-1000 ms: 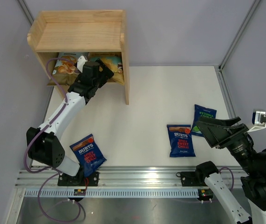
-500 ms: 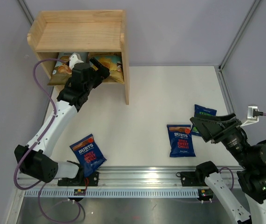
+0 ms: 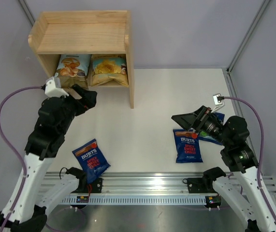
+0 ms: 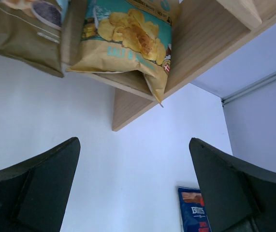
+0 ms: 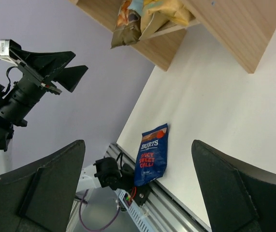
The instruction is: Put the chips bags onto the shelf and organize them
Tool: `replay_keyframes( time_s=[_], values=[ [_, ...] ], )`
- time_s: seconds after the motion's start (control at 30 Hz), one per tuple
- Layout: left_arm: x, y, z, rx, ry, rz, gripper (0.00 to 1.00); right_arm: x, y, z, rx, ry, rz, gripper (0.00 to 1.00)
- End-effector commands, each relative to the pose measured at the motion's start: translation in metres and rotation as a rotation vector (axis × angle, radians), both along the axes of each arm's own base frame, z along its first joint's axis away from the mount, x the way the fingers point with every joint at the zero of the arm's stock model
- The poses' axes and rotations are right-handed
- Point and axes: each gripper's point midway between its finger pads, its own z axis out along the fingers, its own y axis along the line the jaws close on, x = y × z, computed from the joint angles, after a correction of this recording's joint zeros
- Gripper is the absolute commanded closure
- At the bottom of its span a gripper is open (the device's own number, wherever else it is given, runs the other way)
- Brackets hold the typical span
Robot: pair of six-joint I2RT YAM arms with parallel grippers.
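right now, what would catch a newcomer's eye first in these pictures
The pine shelf at the far left, holding a light-blue bag and a yellow bag side by side on its lower tier. Three dark-blue bags lie on the white table: a Burts bag by the left arm's base, a second Burts bag and a green-lettered bag near the right arm's open jaws.

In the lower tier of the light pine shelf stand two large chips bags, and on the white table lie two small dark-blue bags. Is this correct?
Three small dark-blue bags lie on the white table, not two. The top external view shows one at near left, one at centre right, and one with green lettering partly hidden beside it. The rest is right.
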Motion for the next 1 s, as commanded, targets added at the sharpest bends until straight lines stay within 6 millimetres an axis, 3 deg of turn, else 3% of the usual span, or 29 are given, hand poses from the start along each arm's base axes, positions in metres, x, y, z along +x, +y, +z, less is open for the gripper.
replay_keyframes(
  time_s=[0.0,0.23,0.33,0.37,0.47,0.5,0.57,0.6,0.7,0.73,0.77,0.8,0.83,0.93,0.97],
  values=[
    [-0.04,0.033,-0.03,0.152,0.09,0.052,0.01,-0.017,0.023,0.025,0.074,-0.144,0.191,0.01],
    [-0.106,0.082,-0.042,0.255,0.135,0.161,0.01,0.006,0.053,-0.018,0.096,0.029,0.314,0.05],
    [-0.127,0.098,-0.038,0.292,0.121,0.187,0.01,0.009,0.078,-0.047,0.047,0.105,0.341,0.06],
    [-0.131,0.101,-0.041,0.324,0.115,0.18,0.01,0.001,0.096,-0.061,0.02,0.139,0.389,0.06],
    [-0.141,0.109,-0.047,0.353,0.066,0.191,0.01,0.011,0.118,-0.09,-0.043,0.194,0.329,0.07],
    [-0.141,0.111,-0.049,0.355,0.051,0.201,0.01,0.001,0.13,-0.099,-0.058,0.215,0.357,0.07],
    [-0.145,0.118,-0.059,0.356,0.026,0.23,0.01,0.004,0.147,-0.116,-0.063,0.262,0.33,0.1],
    [-0.145,0.117,-0.055,0.334,-0.009,0.232,0.01,-0.012,0.16,-0.124,-0.07,0.278,0.369,0.1],
    [-0.158,0.128,-0.048,0.314,-0.068,0.279,0.01,-0.019,0.19,-0.145,-0.1,0.302,0.394,0.11],
    [-0.161,0.132,-0.048,0.297,-0.072,0.304,0.01,-0.032,0.204,-0.149,-0.113,0.303,0.439,0.12],
    [-0.164,0.137,-0.049,0.295,-0.075,0.328,0.01,-0.035,0.215,-0.172,-0.155,0.346,0.46,0.13],
    [-0.167,0.144,-0.052,0.294,-0.08,0.368,0.01,-0.037,0.226,-0.17,-0.154,0.351,0.477,0.14],
    [-0.169,0.147,-0.051,0.283,-0.09,0.386,0.01,-0.048,0.239,-0.189,-0.189,0.38,0.508,0.14],
    [-0.177,0.157,-0.053,0.272,-0.101,0.43,0.01,-0.059,0.264,-0.202,-0.191,0.409,0.532,0.17],
    [-0.178,0.159,-0.053,0.265,-0.107,0.444,0.01,-0.073,0.274,-0.222,-0.221,0.454,0.555,0.18]
  ],
)
